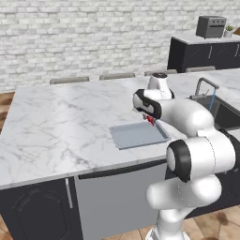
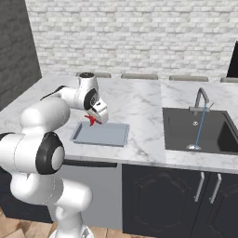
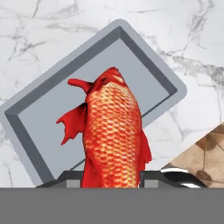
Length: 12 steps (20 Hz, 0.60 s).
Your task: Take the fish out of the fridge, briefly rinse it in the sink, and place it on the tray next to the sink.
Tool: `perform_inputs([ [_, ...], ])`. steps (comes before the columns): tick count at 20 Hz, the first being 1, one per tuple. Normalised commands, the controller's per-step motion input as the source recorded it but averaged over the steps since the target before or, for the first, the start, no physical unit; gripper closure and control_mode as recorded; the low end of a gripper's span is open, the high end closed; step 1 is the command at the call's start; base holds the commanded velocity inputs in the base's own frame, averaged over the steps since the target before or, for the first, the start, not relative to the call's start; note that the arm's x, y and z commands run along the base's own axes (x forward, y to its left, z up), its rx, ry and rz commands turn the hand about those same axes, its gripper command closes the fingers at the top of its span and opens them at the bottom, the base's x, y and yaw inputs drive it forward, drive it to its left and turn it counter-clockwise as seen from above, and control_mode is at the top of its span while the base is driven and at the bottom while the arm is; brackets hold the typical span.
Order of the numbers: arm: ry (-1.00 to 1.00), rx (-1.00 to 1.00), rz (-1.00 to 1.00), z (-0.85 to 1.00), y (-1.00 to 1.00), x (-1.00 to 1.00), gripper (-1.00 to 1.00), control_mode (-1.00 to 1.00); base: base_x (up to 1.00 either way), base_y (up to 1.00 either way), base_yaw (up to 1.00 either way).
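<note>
Gripped between the two dark fingertips, the fish (image 3: 113, 131) hangs from the gripper (image 3: 111, 180), which is closed on its rear end while its head points down toward the tray (image 3: 155, 72). Below it the tray holds nothing, and the fish looks clear of the floor, not yet touching. That tray lies on the marble counter (image 1: 61, 122) beside the sink (image 2: 179, 130), where water runs from the faucet (image 2: 201, 98). Judging by this, fetching and rinsing seem finished; only lowering and release remain
</note>
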Motion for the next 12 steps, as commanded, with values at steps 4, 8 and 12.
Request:
perform_inputs([
  [4, 0.0, 0.0, 0.0, -0.6, 0.0, -0.03, 1.0, -1.0, 0.0, 0.0, 0.0],
  [8, -0.02, 0.0, -0.02, -0.4, -0.01, 0.02, 1.0, -1.0, 0.0, 0.0, 0.0],
  [12, -0.04, 0.0, -0.09, -0.14, -0.01, 0.41, 1.0, -1.0, 0.0, 0.0, 0.0],
])
